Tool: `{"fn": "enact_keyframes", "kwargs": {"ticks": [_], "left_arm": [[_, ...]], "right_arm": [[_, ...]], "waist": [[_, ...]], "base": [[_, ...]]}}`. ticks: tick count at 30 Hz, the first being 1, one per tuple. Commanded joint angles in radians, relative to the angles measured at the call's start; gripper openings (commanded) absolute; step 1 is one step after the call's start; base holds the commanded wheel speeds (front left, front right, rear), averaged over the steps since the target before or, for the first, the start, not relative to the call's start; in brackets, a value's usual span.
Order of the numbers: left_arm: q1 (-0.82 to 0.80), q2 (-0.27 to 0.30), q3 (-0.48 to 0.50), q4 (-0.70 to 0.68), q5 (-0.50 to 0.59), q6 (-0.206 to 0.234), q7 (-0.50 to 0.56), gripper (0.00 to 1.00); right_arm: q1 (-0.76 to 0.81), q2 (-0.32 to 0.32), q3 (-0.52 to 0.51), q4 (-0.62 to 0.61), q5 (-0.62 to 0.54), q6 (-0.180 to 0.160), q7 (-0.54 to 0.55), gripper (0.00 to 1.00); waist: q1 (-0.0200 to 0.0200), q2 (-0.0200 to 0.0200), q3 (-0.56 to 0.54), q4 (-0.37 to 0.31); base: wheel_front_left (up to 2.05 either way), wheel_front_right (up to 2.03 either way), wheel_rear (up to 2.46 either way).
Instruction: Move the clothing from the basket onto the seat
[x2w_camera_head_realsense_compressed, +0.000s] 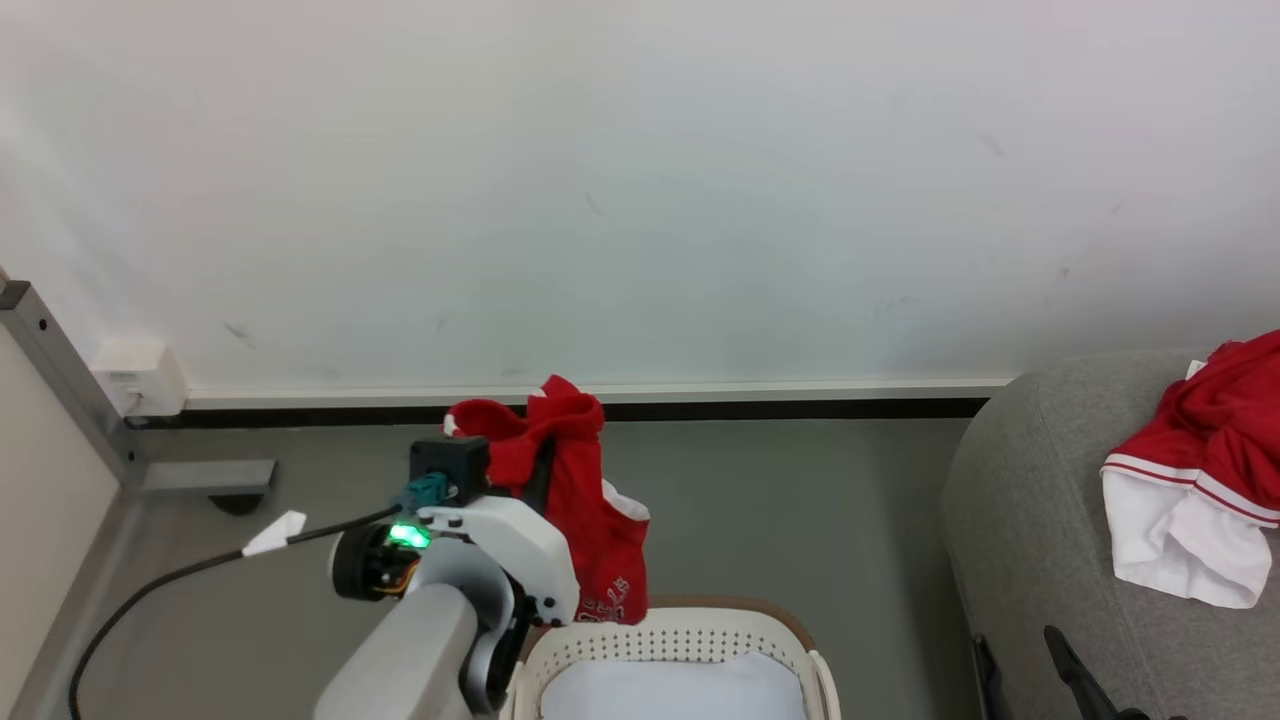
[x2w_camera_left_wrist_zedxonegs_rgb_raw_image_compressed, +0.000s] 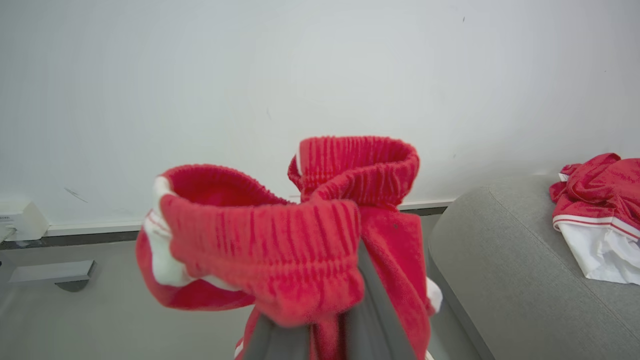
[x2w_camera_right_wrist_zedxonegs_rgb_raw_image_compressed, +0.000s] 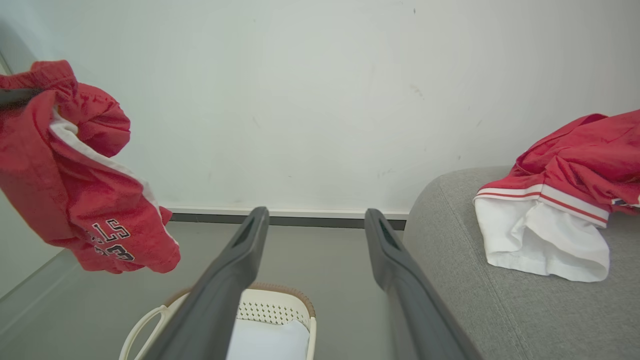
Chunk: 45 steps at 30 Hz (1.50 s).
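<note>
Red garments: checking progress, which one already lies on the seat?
The garment with the broad white panel, on the grey seat; the printed garment hangs from the left gripper.

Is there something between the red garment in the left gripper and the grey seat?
Nothing visible. The red garment hangs from the left gripper, clear of the basket; open floor lies between it and the seat.

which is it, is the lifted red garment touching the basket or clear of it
Apart. The right wrist view shows a strip of grey floor between the hanging red garment and the basket.
</note>
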Motion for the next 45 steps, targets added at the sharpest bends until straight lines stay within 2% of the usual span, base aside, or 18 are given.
{"fn": "enact_keyframes", "kwargs": {"ticks": [1, 11, 18, 25, 35, 41, 45], "left_arm": [[0.015, 0.012, 0.006, -0.014, -0.018, 0.004, 0.004, 0.00], [0.053, 0.091, 0.025, -0.217, -0.022, 0.038, 0.060, 0.00], [0.077, 0.121, 0.012, -0.360, -0.015, 0.059, 0.114, 0.00], [0.097, 0.119, -0.012, -0.450, -0.008, 0.074, 0.151, 0.00], [0.105, 0.104, -0.055, -0.482, 0.001, 0.073, 0.172, 0.00], [0.095, 0.098, -0.074, -0.494, 0.003, 0.069, 0.182, 0.00], [0.093, 0.097, -0.085, -0.499, 0.004, 0.065, 0.187, 0.00]], "right_arm": [[0.014, -0.002, 0.002, -0.001, -0.007, -0.003, 0.000, 1.00], [0.048, -0.002, 0.042, -0.007, 0.006, -0.003, 0.000, 1.00], [0.034, -0.017, 0.111, -0.023, 0.004, -0.003, 0.000, 1.00], [-0.040, -0.090, 0.249, -0.055, 0.057, -0.003, 0.000, 1.00], [-0.212, -0.189, 0.506, -0.041, 0.172, -0.003, 0.005, 1.00], [-0.324, -0.211, 0.644, -0.014, 0.242, -0.003, 0.007, 1.00], [-0.401, -0.198, 0.710, 0.018, 0.267, -0.003, 0.003, 1.00]], "waist": [[0.0003, 0.0000, -0.009, -0.008], [0.0003, 0.0000, -0.041, -0.032], [0.0003, 0.0000, -0.043, -0.031], [0.0003, 0.0000, -0.042, -0.022], [0.0003, 0.0000, -0.045, 0.000], [0.0003, 0.0000, -0.044, 0.014], [0.0003, 0.0000, -0.043, 0.020]], "base": [[0.00, 0.00, 0.00], [0.00, 0.00, 0.00], [0.00, 0.00, 0.00], [0.00, 0.00, 0.00], [0.00, 0.00, 0.00], [0.00, 0.00, 0.00], [0.00, 0.00, 0.00]]}}
